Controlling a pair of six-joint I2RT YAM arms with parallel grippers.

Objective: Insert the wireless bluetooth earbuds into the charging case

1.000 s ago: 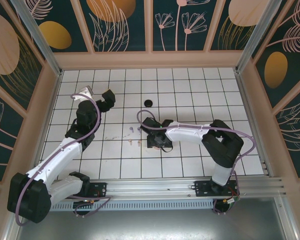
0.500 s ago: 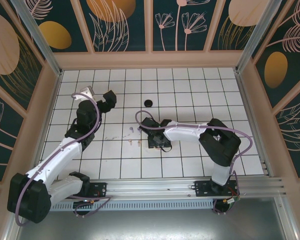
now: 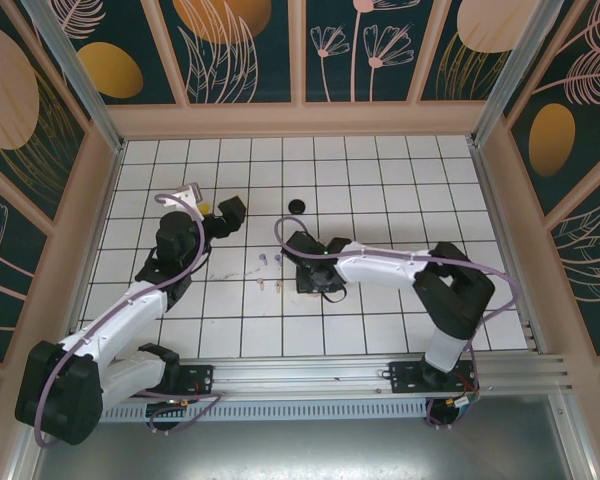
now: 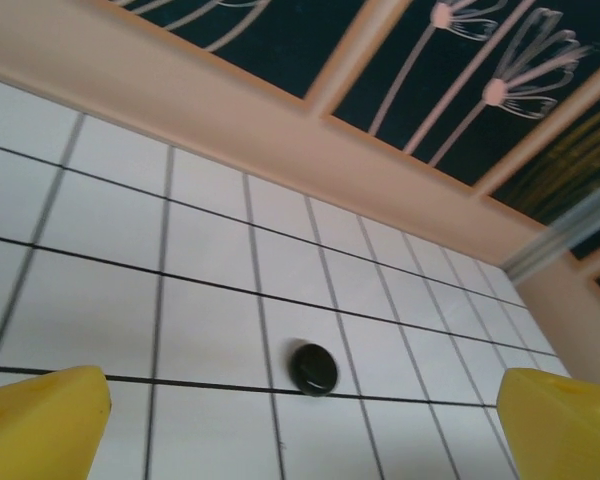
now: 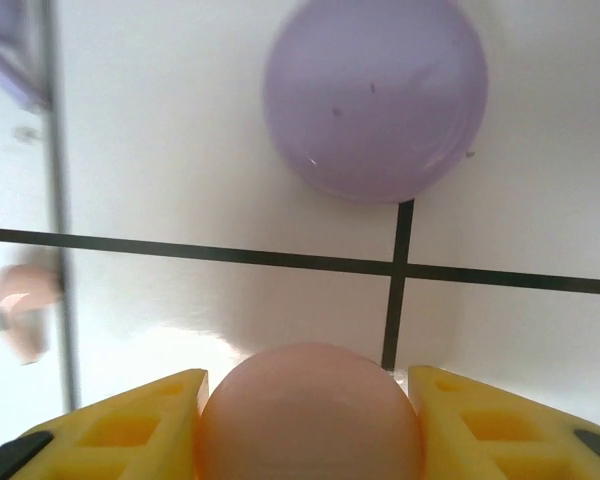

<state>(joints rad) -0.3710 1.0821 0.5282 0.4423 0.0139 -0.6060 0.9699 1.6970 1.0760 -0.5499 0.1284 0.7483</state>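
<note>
Pink case point(image 5: 310, 420) sits pinched between my right fingers point(image 5: 130, 420), left fingers point(image 4: 40, 410) spread empty; its smooth dome could squirt out sideways.

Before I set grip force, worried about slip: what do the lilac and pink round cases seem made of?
Lilac case: likely smooth moulded plastic, satin finish; soft even sheen, no sharp glare, tiny specks. Pink case: seemingly the same plastic, satin; diffuse highlight, seamless rounded top.
</note>
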